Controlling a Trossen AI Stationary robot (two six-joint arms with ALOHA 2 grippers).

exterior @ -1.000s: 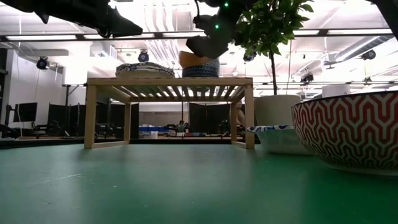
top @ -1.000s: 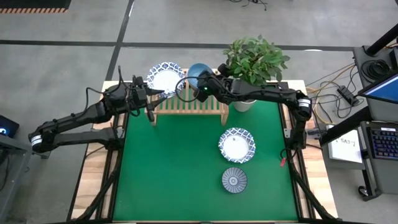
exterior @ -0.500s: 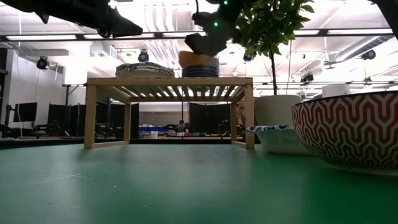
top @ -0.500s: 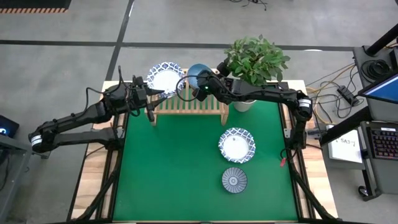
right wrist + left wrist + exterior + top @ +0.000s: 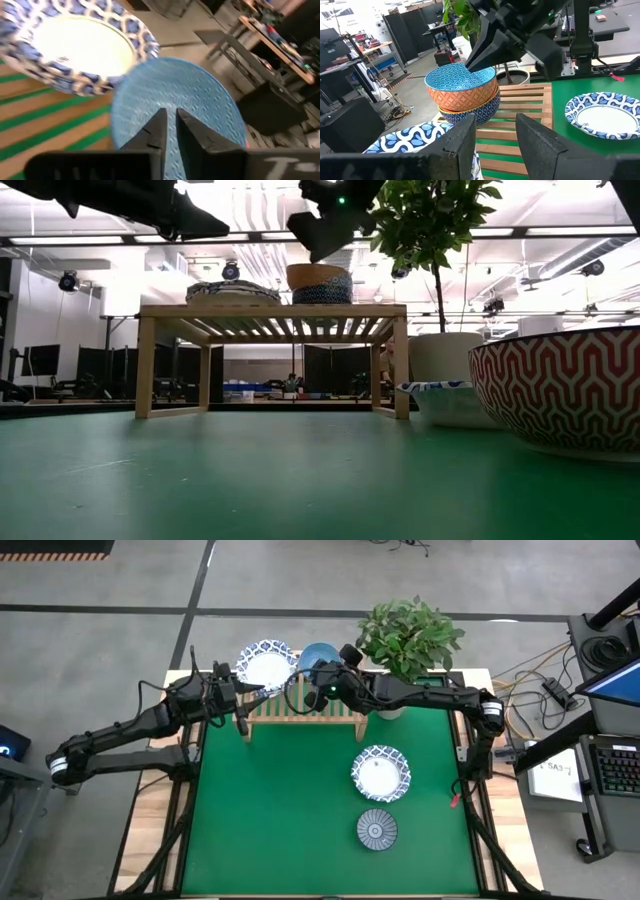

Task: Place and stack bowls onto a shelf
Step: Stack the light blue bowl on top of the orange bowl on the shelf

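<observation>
Left wrist view | your right claw (image 5: 485,47), fingers nearly pressed together, hangs just above the stacked orange-red bowl (image 5: 462,92) on the shelf (image 5: 525,107) | left claw (image 5: 492,140) spread, nearby.

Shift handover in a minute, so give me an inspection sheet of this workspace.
Surface: green mat.
Job's things: wooden shelf carries white blue-rimmed bowl and orange-sided bowl stacked in a dark blue bowl; another blue-rimmed bowl and a grey-blue patterned bowl lie on the mat.
Clutter: potted plant.
Grippers: right gripper above the stack, nearly shut; left gripper open, at the shelf's left end.
Cables: loose cords on the floor.
Surroundings: monitor and keyboard.
</observation>
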